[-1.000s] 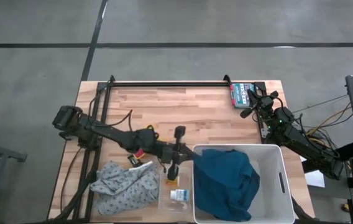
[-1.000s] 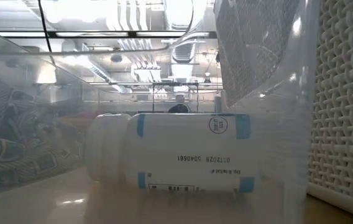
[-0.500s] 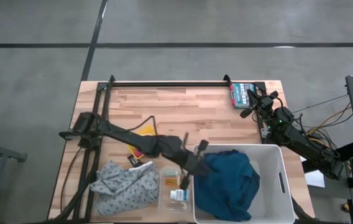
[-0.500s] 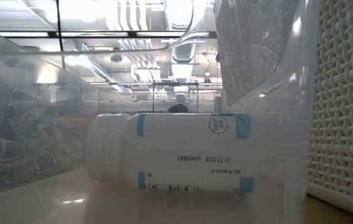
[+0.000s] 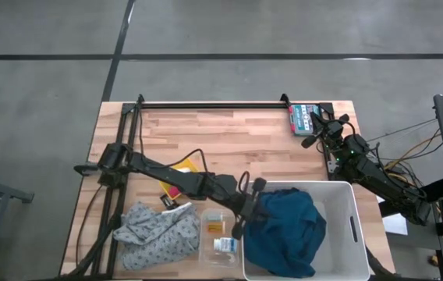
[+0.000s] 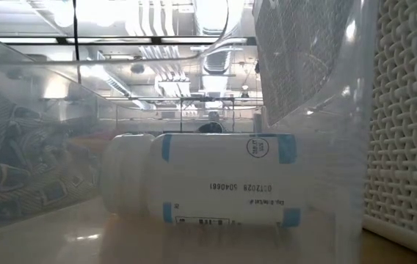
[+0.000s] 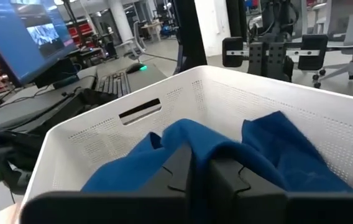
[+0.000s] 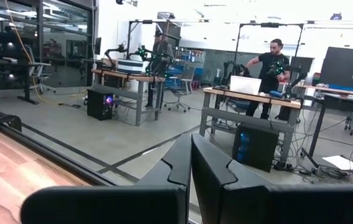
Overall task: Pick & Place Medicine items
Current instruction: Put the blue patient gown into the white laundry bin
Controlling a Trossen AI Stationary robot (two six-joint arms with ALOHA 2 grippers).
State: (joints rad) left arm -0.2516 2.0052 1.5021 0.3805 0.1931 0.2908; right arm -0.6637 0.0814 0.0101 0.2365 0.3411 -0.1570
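Observation:
A clear box (image 5: pixel 218 239) near the table's front edge holds both medicine items. The small orange item (image 5: pixel 215 227) lies at its far end. The white one with blue bands (image 5: pixel 224 245) lies on its side on the box's floor, filling the low view (image 6: pixel 208 180). My left gripper (image 5: pixel 254 209) is just opening and empty beside the white basket's left wall, pointing about level over the blue cloth (image 7: pixel 270 146); its fingers (image 7: pixel 195 152) are slightly apart. My right gripper (image 5: pixel 315 129) waits shut (image 8: pixel 191 146) at the far right corner.
The white basket (image 5: pixel 353 226) with the blue cloth (image 5: pixel 284 226) fills the near right. A grey patterned cloth (image 5: pixel 159 232) lies left of the clear box. A teal packet (image 5: pixel 299 117) sits at the far right corner, and a red and yellow thing (image 5: pixel 178 176) under my left arm.
My left gripper has gone from above the clear box toward the table's right edge, up to the basket's left wall, sinking a little. It has turned somewhat and now points about level. The orange item has stayed in the box.

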